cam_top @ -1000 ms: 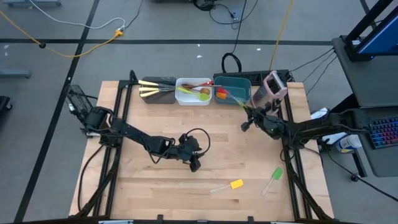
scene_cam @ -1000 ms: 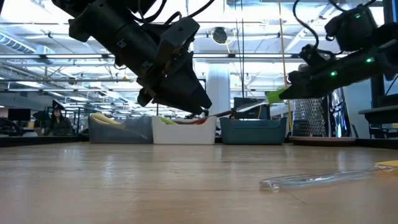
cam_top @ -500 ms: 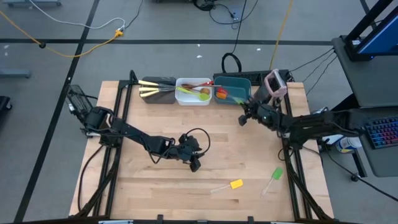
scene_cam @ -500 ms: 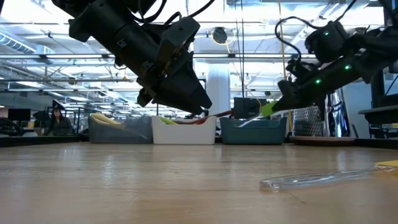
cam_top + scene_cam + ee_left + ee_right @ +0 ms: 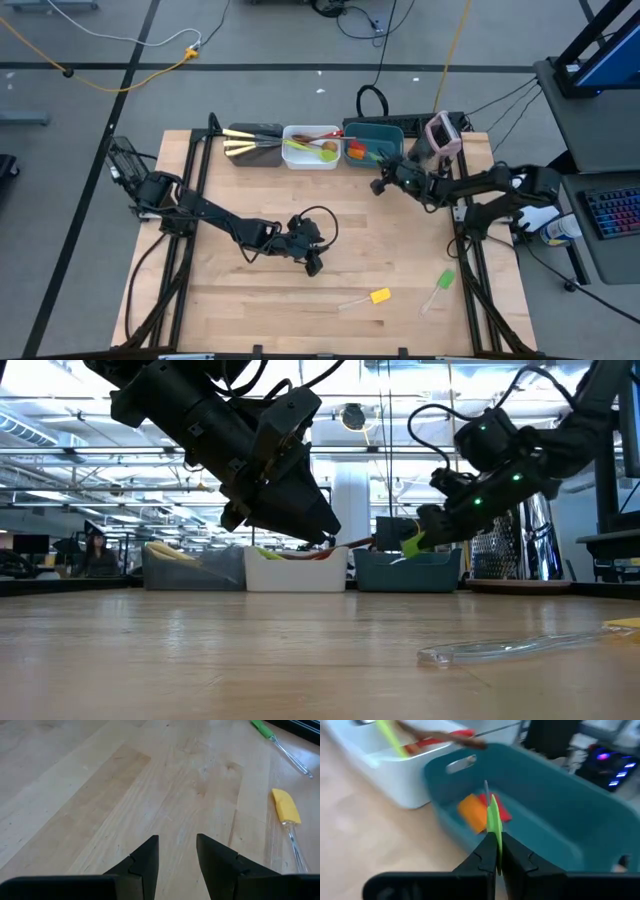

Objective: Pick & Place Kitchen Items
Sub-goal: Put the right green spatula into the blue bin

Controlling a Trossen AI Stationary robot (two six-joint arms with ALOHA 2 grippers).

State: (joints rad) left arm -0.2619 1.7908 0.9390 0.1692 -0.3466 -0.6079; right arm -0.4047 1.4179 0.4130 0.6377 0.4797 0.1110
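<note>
My right gripper (image 5: 379,184) (image 5: 498,851) is shut on a green-headed spatula (image 5: 493,816) just in front of the teal tub (image 5: 385,131), at about rim height. The clear handle (image 5: 486,788) reaches out over the tub. Orange (image 5: 472,812) and red (image 5: 502,813) spatula heads lie inside the tub. My left gripper (image 5: 313,265) (image 5: 177,852) hangs open above the middle of the table, with nothing between its fingers. A yellow-headed spatula (image 5: 378,296) and another green-headed spatula (image 5: 444,280) lie flat on the table near its front right. My right gripper pinches the spatula's green head (image 5: 494,829) between its two fingers, the head standing edge-on in the gap. The fingers come slanting down from the table's right side, along the spatula. It is lifted clear, its handle pointing away from the gripper toward the tub.
A dark tub (image 5: 252,145) with cream-handled knives and a white tub (image 5: 310,149) with spoons stand left of the teal tub along the far edge. A pink-and-grey appliance (image 5: 441,135) stands at the far right corner. Bare wood lies between the arms.
My right gripper has carried the green spatula toward the table's left and far edge, up to the teal tub, sinking a little and tipping further down. The spatula's handle now reaches over the tub.
</note>
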